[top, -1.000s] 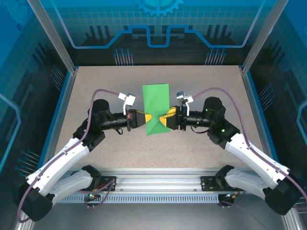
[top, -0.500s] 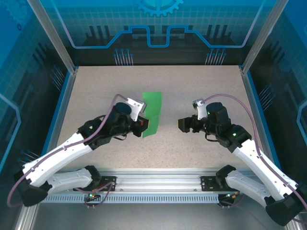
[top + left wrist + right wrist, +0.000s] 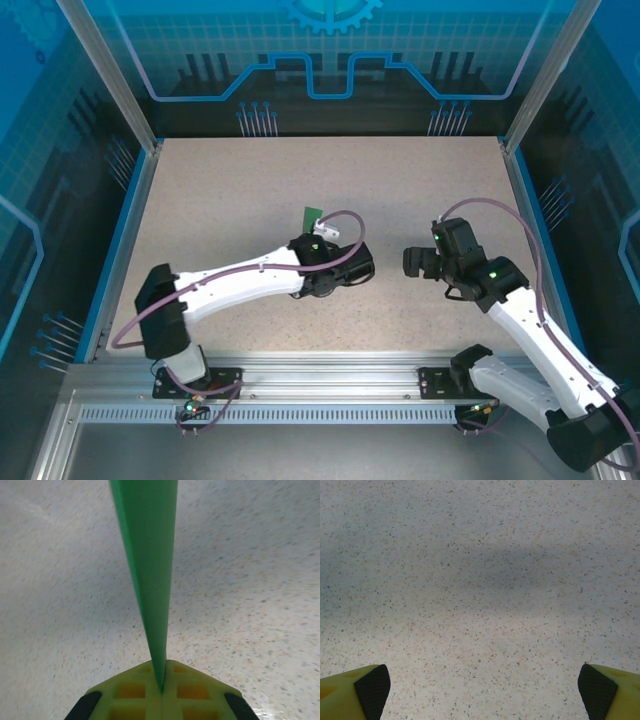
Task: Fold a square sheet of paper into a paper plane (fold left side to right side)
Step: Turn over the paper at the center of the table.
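The left gripper (image 3: 161, 690) was clenched on the green paper (image 3: 150, 555), its yellow pads pressed together on the paper's near end. From the left wrist the paper showed as a narrow blade standing edge-on and running away from the pads. The speckled table (image 3: 480, 555) lay below the paper; whether the paper's far end touched it could not be told. From above, a small green corner (image 3: 313, 217) poked out beyond the left arm. The right gripper (image 3: 482, 687) stood well to the right of the paper, jaws spread wide and holding nothing. To fold well, the pinch probably should not slacken until the paper lay flat with its edges matched, and the free gripper could then come in beside the paper to press the crease
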You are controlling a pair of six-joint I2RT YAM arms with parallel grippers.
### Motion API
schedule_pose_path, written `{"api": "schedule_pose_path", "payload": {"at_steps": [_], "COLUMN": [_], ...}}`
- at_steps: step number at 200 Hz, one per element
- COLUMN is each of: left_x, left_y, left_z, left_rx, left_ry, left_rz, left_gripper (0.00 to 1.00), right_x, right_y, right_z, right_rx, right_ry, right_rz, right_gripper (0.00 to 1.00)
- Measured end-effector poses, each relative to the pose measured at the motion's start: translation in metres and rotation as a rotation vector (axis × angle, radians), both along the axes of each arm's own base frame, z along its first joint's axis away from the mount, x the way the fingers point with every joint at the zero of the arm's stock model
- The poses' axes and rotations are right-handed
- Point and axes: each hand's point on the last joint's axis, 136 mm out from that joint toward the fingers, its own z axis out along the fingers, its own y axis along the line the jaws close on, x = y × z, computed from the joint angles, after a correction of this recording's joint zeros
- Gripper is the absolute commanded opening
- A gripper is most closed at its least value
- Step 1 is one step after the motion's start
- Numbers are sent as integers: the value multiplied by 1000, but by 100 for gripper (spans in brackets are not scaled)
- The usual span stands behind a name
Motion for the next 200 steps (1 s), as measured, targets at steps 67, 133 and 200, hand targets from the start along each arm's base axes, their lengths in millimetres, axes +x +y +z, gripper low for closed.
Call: {"api": "schedule_pose_path", "payload": {"at_steps": [67, 133, 200], "left_x": [2, -5, 1], "left_y": [-21, -31, -45], "left_z": [-25, -81, -128], "left_rx": [-11, -40, -109], "left_ry": [43, 211, 339], "left_rz": [252, 338, 364], "left_gripper": [4, 2, 10], "right_x": [-5, -10, -10], "right_y": [-8, -6, -5], "right_z": [5, -2, -4], "right_rx": [27, 51, 67], "right_ry": [-31, -11, -6], "right_rz": [-24, -16, -14], "right_gripper": [100, 100, 100]}}
